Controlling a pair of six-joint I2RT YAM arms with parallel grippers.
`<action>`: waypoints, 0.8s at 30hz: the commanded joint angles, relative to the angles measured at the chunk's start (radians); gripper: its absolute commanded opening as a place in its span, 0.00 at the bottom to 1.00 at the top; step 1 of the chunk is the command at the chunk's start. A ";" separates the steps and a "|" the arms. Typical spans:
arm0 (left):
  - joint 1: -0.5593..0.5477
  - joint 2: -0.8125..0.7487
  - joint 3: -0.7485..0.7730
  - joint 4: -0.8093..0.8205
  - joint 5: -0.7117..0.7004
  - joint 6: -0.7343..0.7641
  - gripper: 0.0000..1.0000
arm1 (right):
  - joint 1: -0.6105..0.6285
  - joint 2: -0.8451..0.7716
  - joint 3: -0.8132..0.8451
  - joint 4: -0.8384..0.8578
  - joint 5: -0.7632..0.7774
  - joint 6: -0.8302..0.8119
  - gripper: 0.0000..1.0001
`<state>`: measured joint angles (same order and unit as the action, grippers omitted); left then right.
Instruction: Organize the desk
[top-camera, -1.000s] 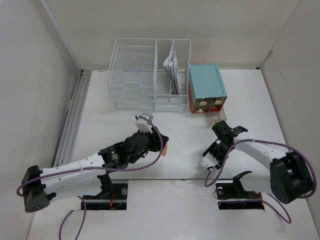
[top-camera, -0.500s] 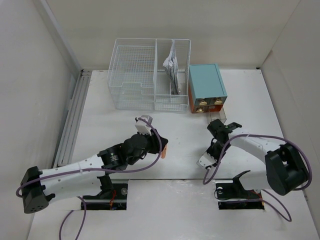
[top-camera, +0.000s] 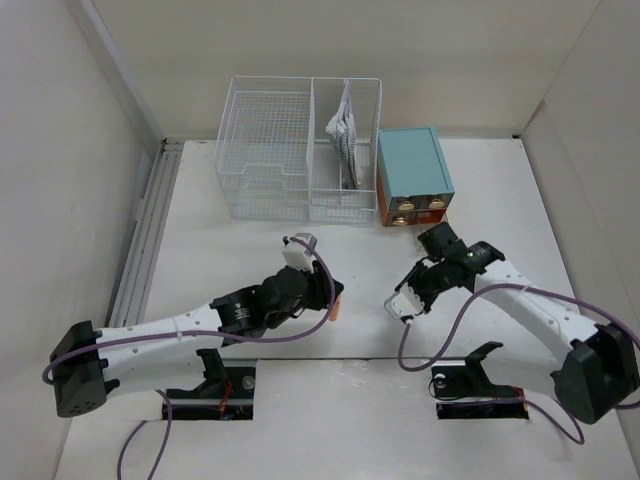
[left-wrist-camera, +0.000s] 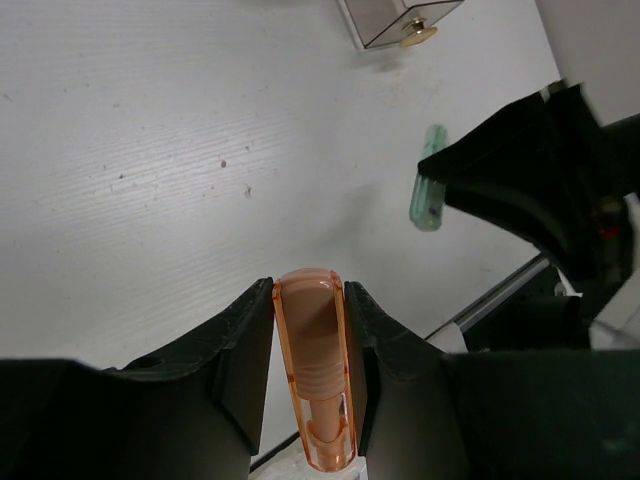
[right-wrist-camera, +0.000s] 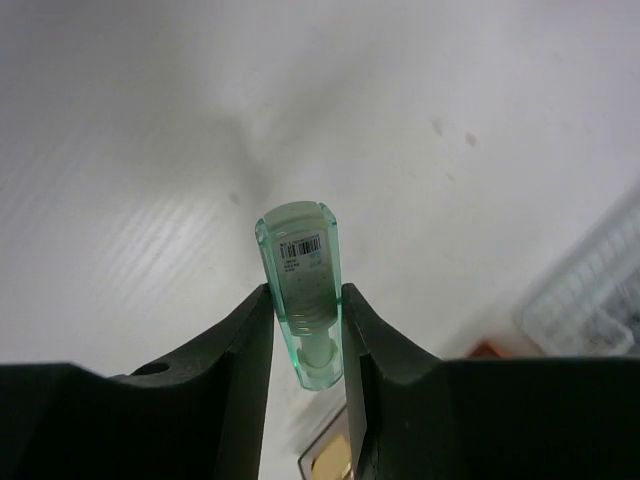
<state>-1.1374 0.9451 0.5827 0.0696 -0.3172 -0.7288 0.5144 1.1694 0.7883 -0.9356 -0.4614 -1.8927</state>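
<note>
— Worktop (top-camera: 200, 250) spread white under both arms from overhead, wire basket (top-camera: 265, 170) and teal drawer box (top-camera: 413, 175) at the far edge. Near each other at mid-front: left claw (top-camera: 333, 298), with orange marker (top-camera: 337, 300), and right claw (top-camera: 417, 290). Worry?
— Knocking together, if swung inward.
— Left wrist view: clamped lengthwise on that orange marker, cap end just past the tips.
— Smooth plastic; could slide out under a quick turn. Green marker (left-wrist-camera: 430, 190) close ahead, clear drawer (left-wrist-camera: 395, 18) with a brass knob beyond it.
— Right wrist view: closed around the green marker (right-wrist-camera: 300, 260), seemingly raised off the bare worktop, judging by the shadow (right-wrist-camera: 248, 165).
— Would bounce and roll if released from there. Better lowered first.
</note>
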 joint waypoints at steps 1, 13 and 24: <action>-0.004 0.033 0.058 0.044 -0.005 -0.012 0.00 | 0.012 -0.068 0.084 0.148 -0.040 0.298 0.22; -0.004 0.181 0.164 0.065 0.017 0.019 0.00 | -0.140 -0.088 0.155 0.339 0.179 0.820 0.20; -0.004 0.280 0.243 0.087 0.036 0.048 0.00 | -0.255 0.010 0.112 0.461 0.245 0.940 0.20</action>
<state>-1.1374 1.2217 0.7727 0.1101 -0.2874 -0.7036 0.2676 1.1553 0.9039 -0.5671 -0.2375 -1.0187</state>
